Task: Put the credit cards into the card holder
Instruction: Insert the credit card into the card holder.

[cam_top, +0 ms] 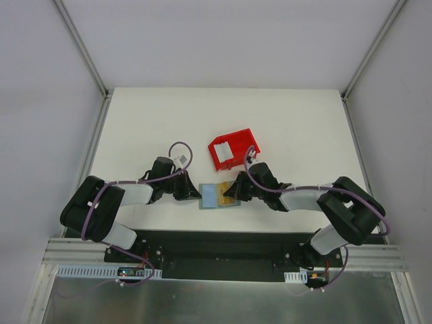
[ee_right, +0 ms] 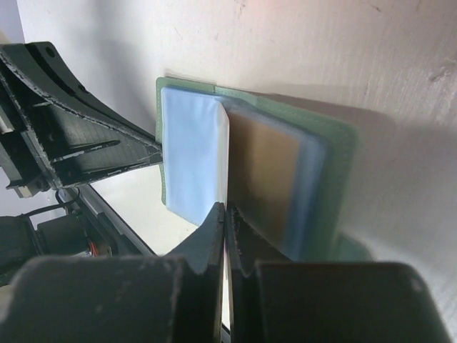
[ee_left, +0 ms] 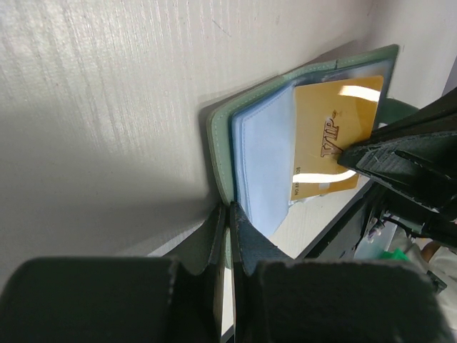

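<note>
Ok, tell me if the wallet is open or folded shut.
Open. The wallet lies spread flat on the table, pale blue inside facing up, with the gold card against one half.

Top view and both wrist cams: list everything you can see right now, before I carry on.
card holder: one, grey-green with a pale blue inside, lying open between the two grippers.
orange-gold card: one, marked VIP, on the holder's right half.
pale card: none that I can make out.
red bin: one, red, behind the holder.
table: one, white.
left gripper: black, shut on the holder's left edge.
right gripper: black, shut on a thin pale edge at the fold; cannot tell if it is sleeve or card.
</note>
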Controlling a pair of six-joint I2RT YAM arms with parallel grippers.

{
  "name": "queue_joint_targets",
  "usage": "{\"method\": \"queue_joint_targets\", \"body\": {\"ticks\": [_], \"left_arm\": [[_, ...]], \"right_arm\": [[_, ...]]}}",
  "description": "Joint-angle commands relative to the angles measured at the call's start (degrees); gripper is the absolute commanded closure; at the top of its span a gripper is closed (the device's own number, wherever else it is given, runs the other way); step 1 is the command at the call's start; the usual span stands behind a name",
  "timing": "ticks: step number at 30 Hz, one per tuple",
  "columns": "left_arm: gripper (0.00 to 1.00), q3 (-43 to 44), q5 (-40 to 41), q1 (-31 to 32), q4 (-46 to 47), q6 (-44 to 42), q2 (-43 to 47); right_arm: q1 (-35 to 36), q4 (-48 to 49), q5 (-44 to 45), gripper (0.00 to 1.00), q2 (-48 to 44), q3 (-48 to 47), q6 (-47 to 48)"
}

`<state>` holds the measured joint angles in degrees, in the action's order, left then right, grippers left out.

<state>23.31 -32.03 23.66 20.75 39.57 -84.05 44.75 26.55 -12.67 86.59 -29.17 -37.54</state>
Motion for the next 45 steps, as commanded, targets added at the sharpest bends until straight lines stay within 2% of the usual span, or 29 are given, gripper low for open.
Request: {"method": "queue_joint_targets", "body": {"ticks": [1,10,22,28,36,39,41,45], "left_arm": [[1.00,-1.25,2.32,0.33,-3.97,-1.95,-1.47],[1.00,-1.34,2.50,0.33,-4.05,-1.69,-1.20],[1.00,-0.55,4.08,0.33,-5.64,-2.31,-0.76],[1.00,-0.02,3.82,0.33,-5.46,-2.39,-1.29],[1.00,-0.02,3.56,0.33,-4.93,-2.13,-1.55],[1.00,-0.19,3.38,0.33,-4.67,-2.13,-1.56],[1.00,-0.37,3.38,0.33,-4.58,-2.13,-1.38],[1.00,-0.72,3.38,0.33,-4.67,-2.04,-0.85]], "right_arm": [[0.07,5.53,-1.13,1.00,4.19,1.39,-1.92],[0.25,10.72,-2.28,1.00,6.93,3.59,-4.12],[-0.45,6.33,-3.41,1.00,3.06,4.30,-2.63],[-0.46,5.97,-8.42,1.00,8.15,0.52,-2.54],[1.74,6.06,-6.50,0.99,10.97,-1.77,-4.82],[2.79,4.31,-5.80,0.91,11.06,-3.26,-4.65],[2.88,2.56,-3.17,0.89,8.88,-2.74,-3.95],[2.88,-9.29,4.21,0.65,2.81,-4.23,0.79]]}}
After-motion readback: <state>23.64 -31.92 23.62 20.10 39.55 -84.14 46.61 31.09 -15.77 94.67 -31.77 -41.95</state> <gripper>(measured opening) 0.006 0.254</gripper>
